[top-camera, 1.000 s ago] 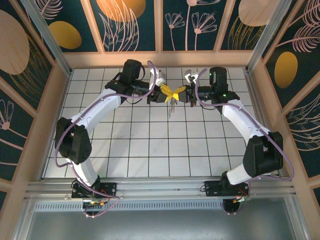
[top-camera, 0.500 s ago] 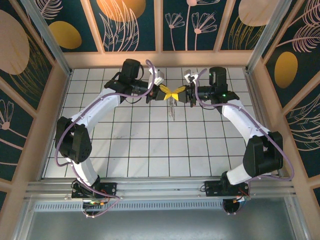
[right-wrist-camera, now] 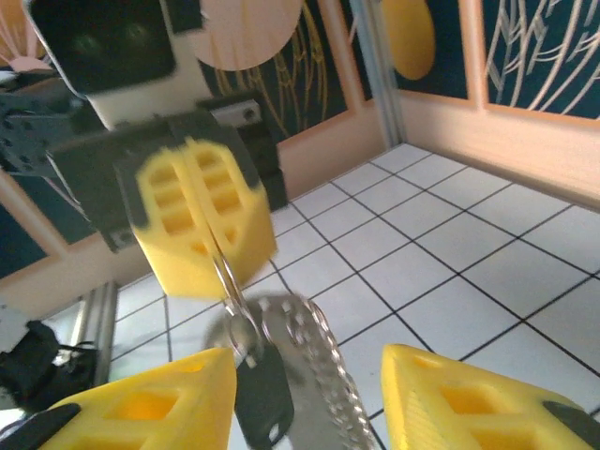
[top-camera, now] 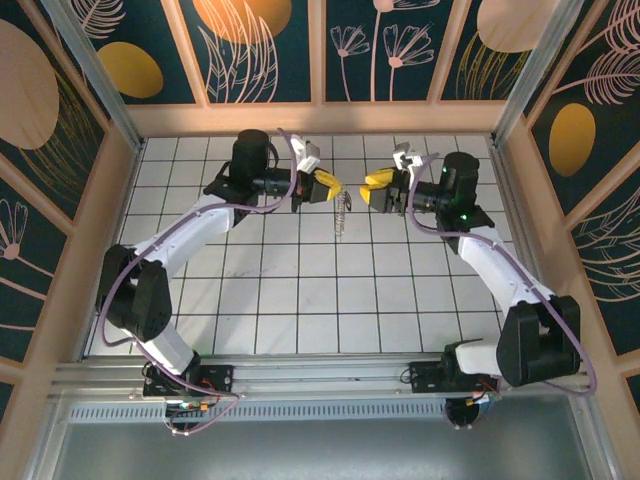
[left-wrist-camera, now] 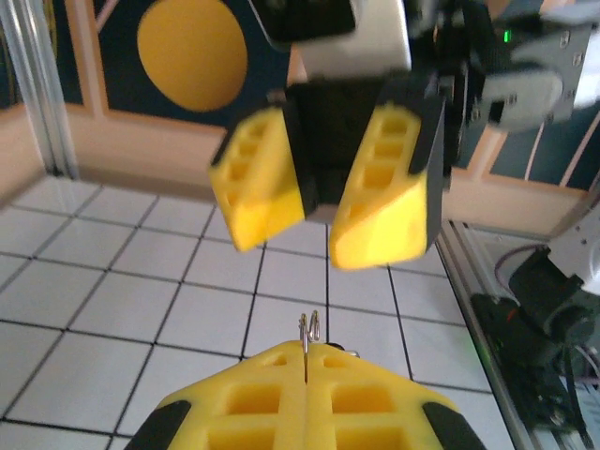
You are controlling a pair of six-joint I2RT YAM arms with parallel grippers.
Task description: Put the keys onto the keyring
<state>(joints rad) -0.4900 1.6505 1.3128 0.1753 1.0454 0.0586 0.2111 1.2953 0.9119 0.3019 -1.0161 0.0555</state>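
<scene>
Left gripper (top-camera: 325, 186) clamps the keyring (right-wrist-camera: 225, 274) aloft so keys (right-wrist-camera: 261, 392) hang clear; right gripper (top-camera: 378, 190), at its 3 o'clock, stands apart, probably freeing access.

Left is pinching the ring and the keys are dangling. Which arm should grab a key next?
Right. The right gripper is open, free, and faces the black-headed key hanging in front of it. The left gripper is shut on the keyring, so it should probably just hold.
</scene>
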